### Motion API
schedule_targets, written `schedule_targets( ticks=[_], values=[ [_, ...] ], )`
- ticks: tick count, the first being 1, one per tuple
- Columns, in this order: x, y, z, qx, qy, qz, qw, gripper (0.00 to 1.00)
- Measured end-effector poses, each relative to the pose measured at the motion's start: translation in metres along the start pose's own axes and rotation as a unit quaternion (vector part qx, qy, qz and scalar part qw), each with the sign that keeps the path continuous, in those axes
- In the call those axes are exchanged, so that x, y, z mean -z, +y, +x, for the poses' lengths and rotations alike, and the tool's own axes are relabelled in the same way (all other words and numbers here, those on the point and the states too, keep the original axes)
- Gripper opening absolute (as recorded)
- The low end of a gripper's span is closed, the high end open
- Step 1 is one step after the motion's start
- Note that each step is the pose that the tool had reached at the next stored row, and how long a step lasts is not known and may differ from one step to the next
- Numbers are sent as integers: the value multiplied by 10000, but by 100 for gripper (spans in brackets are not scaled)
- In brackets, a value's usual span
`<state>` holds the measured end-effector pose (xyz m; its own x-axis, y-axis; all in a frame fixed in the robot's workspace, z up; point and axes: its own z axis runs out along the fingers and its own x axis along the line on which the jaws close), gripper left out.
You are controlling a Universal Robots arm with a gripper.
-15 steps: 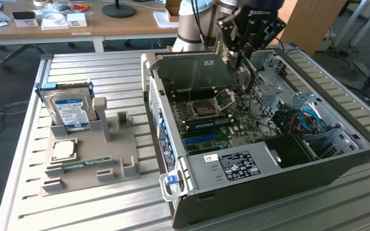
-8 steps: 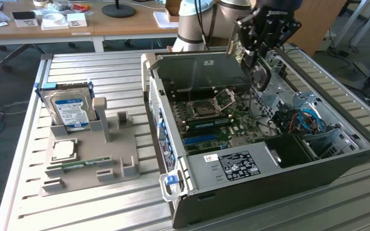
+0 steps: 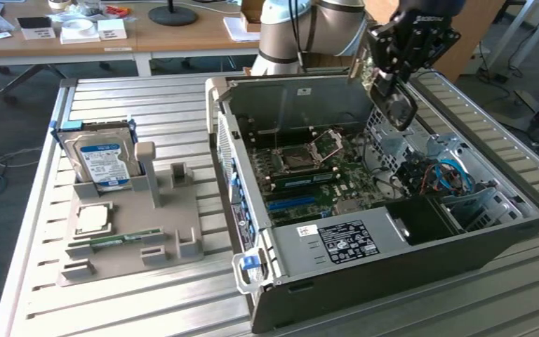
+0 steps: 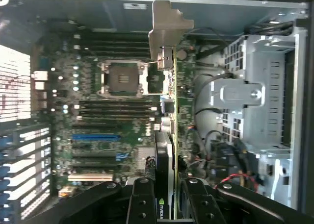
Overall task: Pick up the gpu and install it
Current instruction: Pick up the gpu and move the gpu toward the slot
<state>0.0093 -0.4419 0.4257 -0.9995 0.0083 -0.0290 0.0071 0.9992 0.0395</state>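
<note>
Black metal gripper (image 4: 167, 187) is sitting closest to my wrist camera, its jaws clamping edge-on the gpu (image 4: 166, 145), a thin dark card with a grey metal end bracket. Below, I am seeing a slatted metal table (image 3: 157, 309) carrying an open grey computer case (image 3: 373, 277). The card is hanging above the case, over the green motherboard (image 3: 311, 175) and not touching it. At the exterior view's left, a grey plastic parts holder (image 3: 124, 246) is cradling a silver hard drive with a blue label (image 3: 101, 160).
</note>
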Motion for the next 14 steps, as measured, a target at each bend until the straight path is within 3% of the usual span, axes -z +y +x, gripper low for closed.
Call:
schedule_targets(
  ticks=[4,9,14],
  values=[
    [-5,1,-148,0,0,-1,10000,27],
    [-5,1,-159,0,0,0,10000,27],
    [-11,1,-264,0,6,0,10000,27]
  ],
)
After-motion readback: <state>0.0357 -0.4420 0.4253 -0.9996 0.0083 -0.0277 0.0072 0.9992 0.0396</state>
